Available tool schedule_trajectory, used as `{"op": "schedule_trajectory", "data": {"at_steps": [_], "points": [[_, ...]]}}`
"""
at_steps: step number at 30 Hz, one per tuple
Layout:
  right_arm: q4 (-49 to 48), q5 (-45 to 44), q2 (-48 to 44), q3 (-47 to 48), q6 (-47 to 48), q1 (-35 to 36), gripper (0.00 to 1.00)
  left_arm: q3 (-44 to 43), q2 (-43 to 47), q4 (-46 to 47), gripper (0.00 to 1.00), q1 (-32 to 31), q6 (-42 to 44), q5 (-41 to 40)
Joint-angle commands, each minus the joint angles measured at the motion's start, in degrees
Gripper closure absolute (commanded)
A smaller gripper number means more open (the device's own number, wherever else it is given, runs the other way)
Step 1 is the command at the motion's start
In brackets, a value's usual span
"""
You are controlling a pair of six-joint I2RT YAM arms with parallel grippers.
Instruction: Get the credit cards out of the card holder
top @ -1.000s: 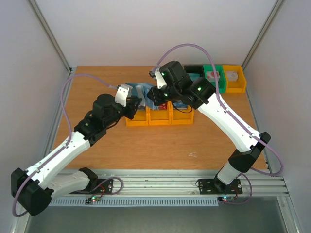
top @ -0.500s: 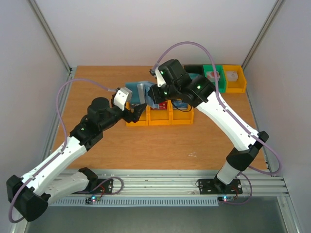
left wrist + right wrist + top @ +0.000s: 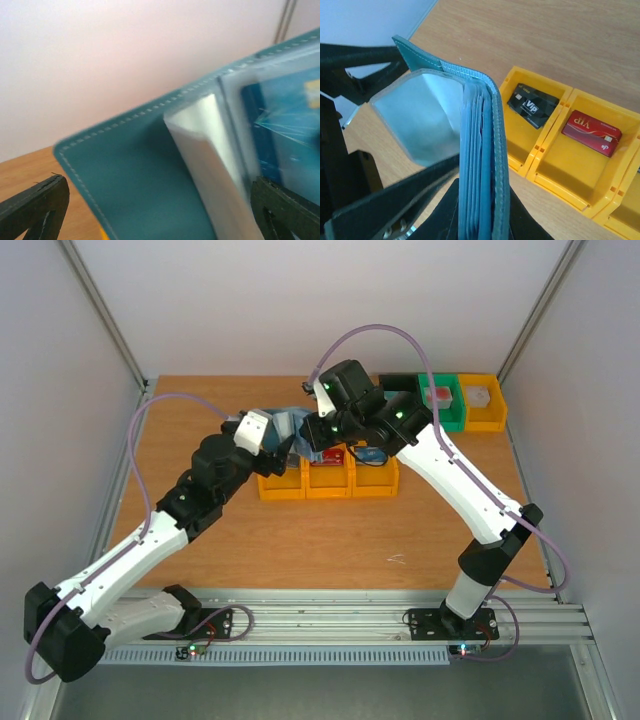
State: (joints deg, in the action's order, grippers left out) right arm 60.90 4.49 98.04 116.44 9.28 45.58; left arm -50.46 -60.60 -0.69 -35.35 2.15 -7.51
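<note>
Pinches the card holder (image 3: 485, 150) in the right gripper (image 3: 475, 210), spreads the left gripper (image 3: 160, 207) wide astride its flap, risks nipping the bulging clear sleeve (image 3: 210, 150) instead of the blue card (image 3: 285, 115) behind it; shows that card from the left wrist alone, the dark grey card (image 3: 532, 106) and red card (image 3: 591, 132) in yellow bins (image 3: 570, 170) beneath the card holder from the right wrist, not the left.

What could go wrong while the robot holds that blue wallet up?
The right gripper pinches the card holder by one edge, so it might slip or flop shut. The blue card sits behind a shiny sleeve; the open left gripper could grab the sleeve instead. If dropped, the holder might land on the yellow bins holding the dark card and red card.
</note>
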Motion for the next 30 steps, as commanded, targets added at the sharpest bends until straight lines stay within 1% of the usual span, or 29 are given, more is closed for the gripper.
{"op": "schedule_trajectory", "data": {"at_steps": [1, 4, 5, 7, 10, 12, 14, 17, 21, 23, 24, 26, 28, 30], "points": [[-0.92, 4.38, -0.68, 2.19, 2.39, -0.22, 0.99, -1.5, 0.47, 1.08, 0.01, 0.16, 4.35, -9.84], [-0.65, 6.94, -0.48, 2.42, 3.11, -0.42, 0.99, -0.8, 1.72, 1.0, 0.01, 0.61, 4.32, -9.07], [-0.46, 7.73, -0.44, 2.39, 3.0, -0.77, 0.99, -0.23, 1.93, 0.98, 0.01, 0.8, 4.14, -9.52], [0.25, 9.93, -0.26, 2.34, 1.82, -1.89, 0.99, 0.84, 3.23, -1.89, 0.01, 1.69, 2.85, -11.96], [0.22, 13.4, 0.04, 0.7, -0.61, -3.54, 0.99, 2.34, 5.13, -4.79, 0.01, 4.34, -1.12, -12.24], [-0.15, 13.21, 0.19, -0.44, -1.63, -3.58, 0.99, 3.14, 6.12, -6.81, 0.01, 5.76, -4.55, -11.4], [0.56, 10.34, 0.79, -1.19, -3.54, -3.69, 0.99, 4.03, 6.88, -8.15, 0.01, 6.75, -6.18, -11.42], [1.9, 7.39, 2.0, -1.89, -5.91, -4.65, 0.99, 7.19, 9.21, -6.74, 0.01, 8.03, -7.43, -11.81], [5.0, -1.03, 4.16, -1.73, -5.91, -4.8, 0.99, 8.68, 10.7, -4.87, 0.01, 8.71, -6.98, -10.0], [6.2, -5.03, 5.43, -1.91, -5.74, -4.85, 0.99, 8.2, 11.33, -2.98, 0.01, 8.72, -5.71, -5.98], [6.83, -6.65, 6.21, -1.81, -5.69, -4.73, 0.99, 7.76, 11.85, -1.72, 0.02, 8.73, -5.09, -2.73], [7.65, -8.13, 7.6, -1.54, -5.63, -4.68, 0.99, 6.87, 12.97, 1.16, 0.06, 8.72, -3.61, 7.49], [7.72, -8.66, 8.54, -1.47, -5.57, -4.42, 0.99, 6.83, 13.92, 6.35, 0.11, 8.66, -4.49, 19.37], [7.43, -8.05, 8.95, -1.16, -5.59, -4.24, 0.99, 7.14, 12.68, 10.96, 0.13, 8.23, -11.7, 31.24]]}}
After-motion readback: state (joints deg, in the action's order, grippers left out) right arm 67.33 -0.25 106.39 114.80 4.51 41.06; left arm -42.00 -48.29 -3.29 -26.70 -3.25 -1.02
